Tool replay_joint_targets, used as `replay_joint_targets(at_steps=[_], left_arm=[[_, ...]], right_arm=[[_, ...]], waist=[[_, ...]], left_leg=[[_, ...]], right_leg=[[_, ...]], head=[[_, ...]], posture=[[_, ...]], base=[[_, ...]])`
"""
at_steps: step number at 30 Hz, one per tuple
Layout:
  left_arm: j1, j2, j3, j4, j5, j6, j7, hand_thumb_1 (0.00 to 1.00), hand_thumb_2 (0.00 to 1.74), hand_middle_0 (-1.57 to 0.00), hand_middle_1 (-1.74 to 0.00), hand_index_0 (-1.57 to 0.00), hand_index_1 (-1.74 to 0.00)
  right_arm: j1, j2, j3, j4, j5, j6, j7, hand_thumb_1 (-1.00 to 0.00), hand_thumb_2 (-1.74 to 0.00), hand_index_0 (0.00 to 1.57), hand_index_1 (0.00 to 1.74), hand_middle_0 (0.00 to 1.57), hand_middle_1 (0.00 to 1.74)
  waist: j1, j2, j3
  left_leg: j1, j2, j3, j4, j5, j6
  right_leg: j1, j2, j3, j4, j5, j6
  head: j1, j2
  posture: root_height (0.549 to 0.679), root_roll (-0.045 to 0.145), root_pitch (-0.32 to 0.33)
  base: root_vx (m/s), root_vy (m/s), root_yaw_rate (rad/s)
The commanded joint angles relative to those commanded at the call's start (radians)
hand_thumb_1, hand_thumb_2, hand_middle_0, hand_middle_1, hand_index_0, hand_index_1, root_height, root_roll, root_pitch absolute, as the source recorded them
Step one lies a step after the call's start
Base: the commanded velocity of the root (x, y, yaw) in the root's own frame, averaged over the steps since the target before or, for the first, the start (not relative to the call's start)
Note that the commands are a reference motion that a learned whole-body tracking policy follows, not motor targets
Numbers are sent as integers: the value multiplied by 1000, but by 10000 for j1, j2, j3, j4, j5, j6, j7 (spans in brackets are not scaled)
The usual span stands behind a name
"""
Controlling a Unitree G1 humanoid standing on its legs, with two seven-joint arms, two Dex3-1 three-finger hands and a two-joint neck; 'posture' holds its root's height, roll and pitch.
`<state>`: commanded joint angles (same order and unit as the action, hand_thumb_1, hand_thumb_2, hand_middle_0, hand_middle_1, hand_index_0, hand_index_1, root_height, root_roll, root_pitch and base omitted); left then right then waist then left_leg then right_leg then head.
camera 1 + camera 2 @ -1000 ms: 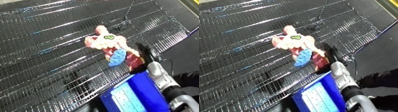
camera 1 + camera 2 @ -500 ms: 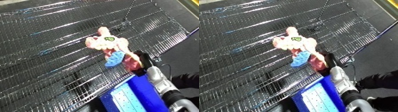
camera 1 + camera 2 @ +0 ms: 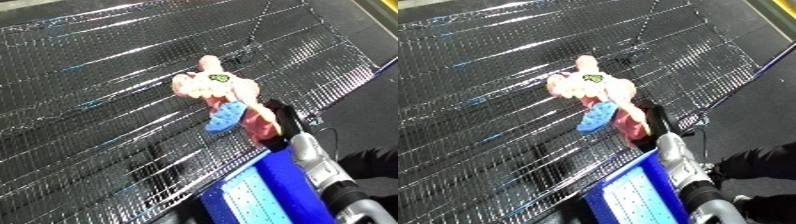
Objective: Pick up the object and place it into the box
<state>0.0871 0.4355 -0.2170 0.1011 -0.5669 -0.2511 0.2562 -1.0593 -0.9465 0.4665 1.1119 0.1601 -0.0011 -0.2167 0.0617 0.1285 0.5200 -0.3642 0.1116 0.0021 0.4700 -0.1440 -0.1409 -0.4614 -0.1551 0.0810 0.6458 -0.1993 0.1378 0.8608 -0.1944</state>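
Item: pink plush toy (image 3: 218, 90), soft and lumpy, carrying a small green-and-black patch on its upper body and a blue fin-like piece (image 3: 225, 117) hanging at its lower left. It is lying against, or just above, the black wire-mesh surface (image 3: 98, 80), near that surface's right-hand edge; whether it is touching the mesh cannot be told.

Item: right hand (image 3: 277, 124), black, coming up from the lower right on a silver forearm (image 3: 313, 161). It is sitting at the toy's lower right end, touching it, with the pink lower part of the toy lying across the front of the black fingers. The fingers are appearing to wrap round that lower part, so the hand is reading as clamped on the toy.

Item: blue bin (image 3: 266, 192), standing at the lower right, directly below the hand and toy, its pale inner face showing. The toy is sitting outside it, up and to the left of its rim.

Item: dark floor (image 3: 762, 107), running along the right of the mesh.

Left hand: showing in neither view.
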Motion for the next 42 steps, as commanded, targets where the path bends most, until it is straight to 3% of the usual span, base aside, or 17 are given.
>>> replay_joint_targets(at_steps=[10, 21, 32, 37, 42], left_arm=[[-158, -129, 212, 245, 178, 46, 94, 1000, 1740, -1570, -1740, -1570, -1740], [-347, -398, 270, 479, 361, 140, 171, 1000, 1740, -1570, -1740, -1570, -1740], [-355, -600, 285, 472, 548, 281, 286, 1000, 1740, -1570, -1740, -1570, -1740], [-204, -728, 441, 310, 692, 366, 352, 1000, 1740, -1570, -1740, -1570, -1740], [-88, -836, 500, 181, 784, 431, 390, 1000, 1740, -1570, -1740, -1570, -1740]], right_arm=[[1766, -236, -1746, -2943, 999, -691, -711, -1000, -1740, 1570, 1740, 1570, 1740], [4027, -180, -4237, -5710, 1286, -1317, -1624, -1000, -1740, 1570, 1740, 1570, 1740], [6772, 543, -7264, -8325, 1071, -2047, -2743, -1000, -1740, 1570, 1740, 1570, 1740], [8171, 1262, -8735, -9300, 938, -2348, -3263, -1000, -1740, 1570, 1740, 1570, 1740], [9322, 2089, -9637, -10003, 881, -2567, -3419, -1000, -1740, 1570, 1740, 1570, 1740]], waist=[[-311, -273, 0], [-628, -448, 0], [-1179, -571, 0], [-1464, -578, 0], [-1747, -557, 0]], left_leg=[[512, 96, 118, -131, -90, 59], [965, 152, 198, -34, -209, 129], [1186, 217, 342, 126, -345, 185], [1318, 257, 442, 133, -416, 216], [1457, 285, 573, 171, -486, 242]], right_leg=[[478, -39, 16, -212, 19, 68], [919, -95, 36, -243, -21, 90], [1113, -73, 141, -238, -49, 112], [1170, -53, 214, -270, -56, 140], [1195, -32, 320, -279, -59, 159]], head=[[-309, 375], [-91, 710], [199, 730], [338, 502], [472, 85]], posture=[[653, 63, 36], [652, 63, -9], [650, 62, -34], [650, 61, -40], [649, 63, -49]], base=[[-11, 7, -54], [1, 10, -36], [8, 17, -51], [7, 22, -91], [8, 30, -102]])
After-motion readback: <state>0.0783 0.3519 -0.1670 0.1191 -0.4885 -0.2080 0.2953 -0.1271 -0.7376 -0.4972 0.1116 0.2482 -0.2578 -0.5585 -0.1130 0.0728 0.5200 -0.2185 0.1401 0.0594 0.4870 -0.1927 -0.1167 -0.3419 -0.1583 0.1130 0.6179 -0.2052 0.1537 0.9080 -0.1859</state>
